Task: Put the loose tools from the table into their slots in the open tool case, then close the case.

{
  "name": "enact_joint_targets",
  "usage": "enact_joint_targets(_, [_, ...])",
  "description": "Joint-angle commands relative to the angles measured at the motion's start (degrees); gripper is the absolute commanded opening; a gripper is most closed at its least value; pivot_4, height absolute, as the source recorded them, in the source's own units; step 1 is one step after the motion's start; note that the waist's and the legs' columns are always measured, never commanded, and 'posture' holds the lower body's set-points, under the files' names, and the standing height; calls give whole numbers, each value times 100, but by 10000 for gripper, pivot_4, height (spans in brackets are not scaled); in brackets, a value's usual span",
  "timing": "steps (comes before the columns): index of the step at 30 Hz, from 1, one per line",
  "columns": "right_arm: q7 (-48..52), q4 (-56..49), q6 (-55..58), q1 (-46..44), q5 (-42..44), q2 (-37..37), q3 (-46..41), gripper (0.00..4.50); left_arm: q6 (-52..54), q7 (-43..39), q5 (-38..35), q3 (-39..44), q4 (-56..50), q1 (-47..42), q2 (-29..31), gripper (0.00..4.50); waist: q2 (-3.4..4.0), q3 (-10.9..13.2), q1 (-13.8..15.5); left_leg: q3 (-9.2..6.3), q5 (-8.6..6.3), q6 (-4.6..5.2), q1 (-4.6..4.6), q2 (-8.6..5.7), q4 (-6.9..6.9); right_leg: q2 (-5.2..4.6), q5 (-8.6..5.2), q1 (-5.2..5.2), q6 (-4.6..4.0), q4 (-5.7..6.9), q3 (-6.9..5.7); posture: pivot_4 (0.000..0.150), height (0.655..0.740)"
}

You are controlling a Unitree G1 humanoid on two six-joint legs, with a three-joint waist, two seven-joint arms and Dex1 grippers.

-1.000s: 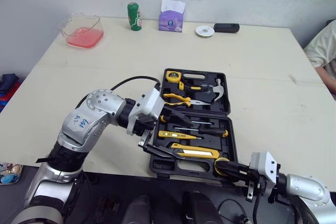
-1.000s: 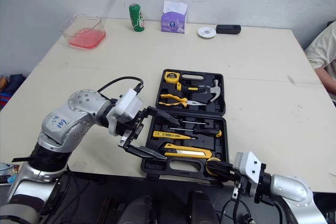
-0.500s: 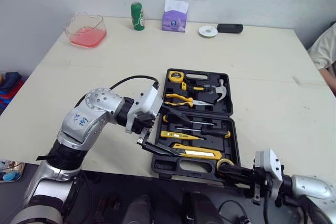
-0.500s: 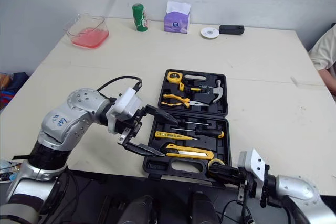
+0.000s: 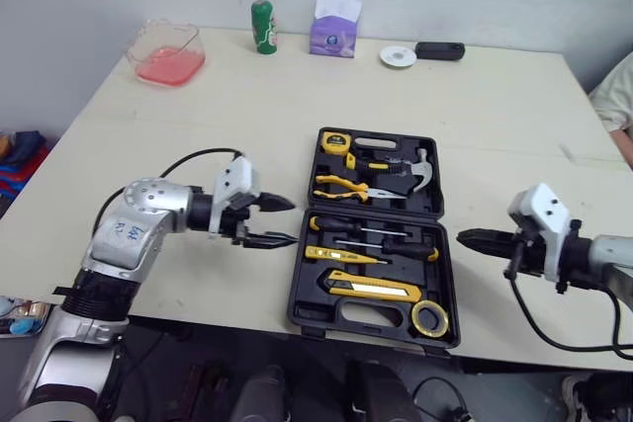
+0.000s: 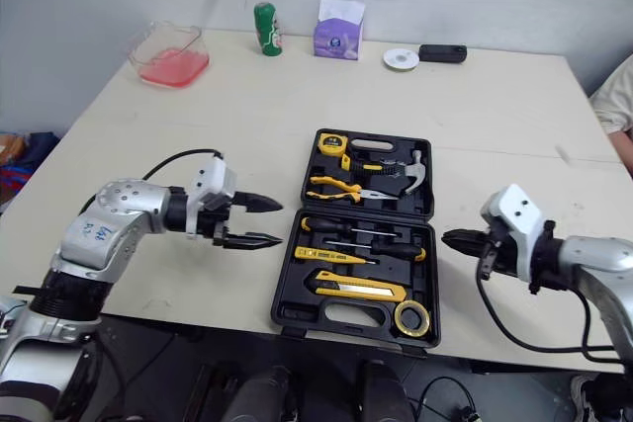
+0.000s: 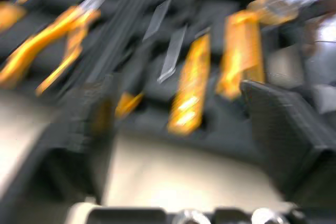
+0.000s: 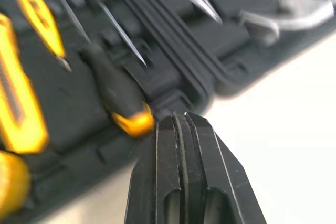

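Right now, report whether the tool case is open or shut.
Open: the tool case lies spread flat on the table, both halves' insides facing up.

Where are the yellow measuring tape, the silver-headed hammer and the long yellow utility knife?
yellow measuring tape (image 5: pixel 334 141): left eye view, centre of its body.
silver-headed hammer (image 5: pixel 419 170): left eye view, on the metal head.
long yellow utility knife (image 5: pixel 368 289): left eye view, mid-handle.

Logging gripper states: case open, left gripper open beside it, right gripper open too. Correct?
No: the right gripper is shut, fingers pressed together, as the right wrist view shows. The case is open and the left gripper open beside it.
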Motion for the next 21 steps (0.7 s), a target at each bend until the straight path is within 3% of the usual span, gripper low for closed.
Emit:
enact_joint_targets(1, [-295, 268, -128, -362, -583, 90, 260, 0, -500, 209, 462, 58, 621, -193, -14, 19194, 0, 0, -21, 0, 0, 1, 0, 0, 0, -1, 0, 0, 1, 1, 0, 1500, 7400])
enact_joint_targets(5, [-248, 492, -190, -643, -893, 198, 525, 0, -620, 373, 782, -32, 1213, -447, -257, 453, 0, 0, 14, -2, 0, 1, -6, 0, -1, 0, 1, -6, 1, 3, -5, 1500, 7400])
enact_joint_targets(16, [-163, 681, -273, -1412, -1378, 806, 1193, 0, -778, 588, 1230, -463, 2073, -1093, -1491, 453, -1, 0, 4, 16, -2, 8, -10, -1, 3, 3, 10, -10, 17, 16, -16, 1500, 7400])
enact_joint_targets(21, [-219, 863, -360, -1717, -1727, 1009, 1280, 0, -402, 970, 1428, -554, 1874, -1117, -2044, 453, 0, 0, -58, 22, -2, 8, -5, -2, 6, 3, 10, -10, 18, 17, -17, 1500, 7400])
